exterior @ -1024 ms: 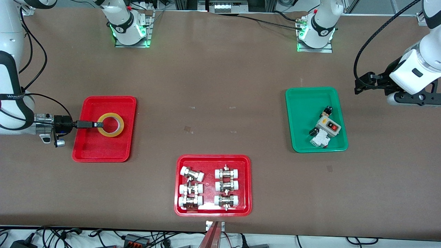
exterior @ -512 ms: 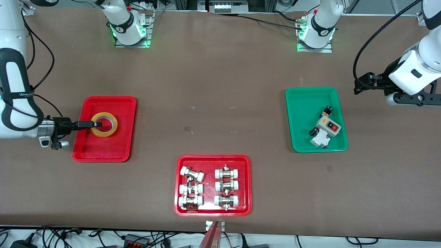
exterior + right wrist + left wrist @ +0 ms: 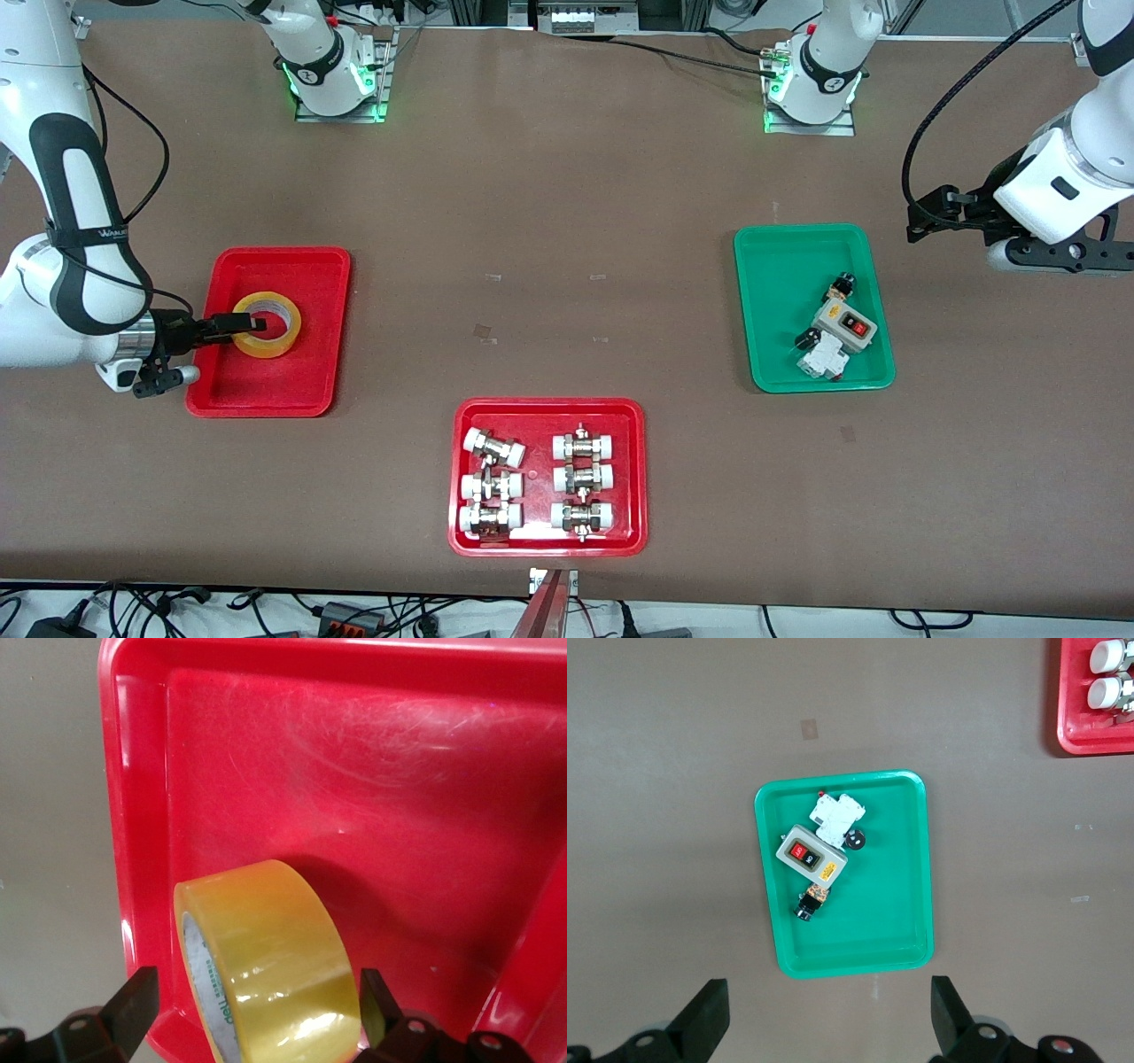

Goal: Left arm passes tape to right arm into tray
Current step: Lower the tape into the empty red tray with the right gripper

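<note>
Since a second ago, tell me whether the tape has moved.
Yes. The tape, between the right gripper's open fingers, shifted slightly toward the right arm's end within the red tray.

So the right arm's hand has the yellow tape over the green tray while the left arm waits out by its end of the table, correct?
Not quite: the tape between the right hand's open fingers is in the plain red tray, as the front view shows. The green tray holds only electrical parts. The left hand does wait at its end.
</note>
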Tool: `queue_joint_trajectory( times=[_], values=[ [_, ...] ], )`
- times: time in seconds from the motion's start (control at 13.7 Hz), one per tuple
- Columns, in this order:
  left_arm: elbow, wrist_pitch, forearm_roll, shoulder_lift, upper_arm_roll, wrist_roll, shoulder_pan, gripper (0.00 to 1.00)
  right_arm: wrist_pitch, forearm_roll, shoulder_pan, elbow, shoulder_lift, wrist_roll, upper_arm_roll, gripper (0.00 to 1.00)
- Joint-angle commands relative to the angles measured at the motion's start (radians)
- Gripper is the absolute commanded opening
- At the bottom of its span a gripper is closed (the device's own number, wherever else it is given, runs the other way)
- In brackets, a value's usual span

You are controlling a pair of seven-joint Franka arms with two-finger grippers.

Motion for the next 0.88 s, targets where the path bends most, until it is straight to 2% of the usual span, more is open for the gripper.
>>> queue_joint_trajectory(
  times=[0.0,0.07,0.44,0.59,0.8],
  values=[
    [0.004,0.0,0.016,-0.005,-0.004,-0.002,-0.006,1.0,0.045,-0.1,0.031,-0.016,-0.023,-0.029,0.001,1.0],
    [0.004,0.0,0.017,-0.005,-0.004,-0.001,-0.008,1.0,0.06,-0.139,0.041,-0.017,-0.031,-0.029,0.001,1.0],
    [0.006,-0.002,0.028,-0.003,-0.024,-0.007,-0.005,1.0,0.063,-0.167,0.103,-0.003,-0.075,-0.011,0.0,1.0],
    [0.006,-0.003,0.025,-0.003,-0.024,-0.007,-0.003,1.0,0.053,-0.173,0.123,0.024,-0.113,0.088,-0.008,1.0],
    [0.006,-0.003,0.026,-0.003,-0.024,-0.008,-0.005,1.0,0.043,-0.229,0.141,0.053,-0.169,0.262,-0.003,1.0]
  ],
)
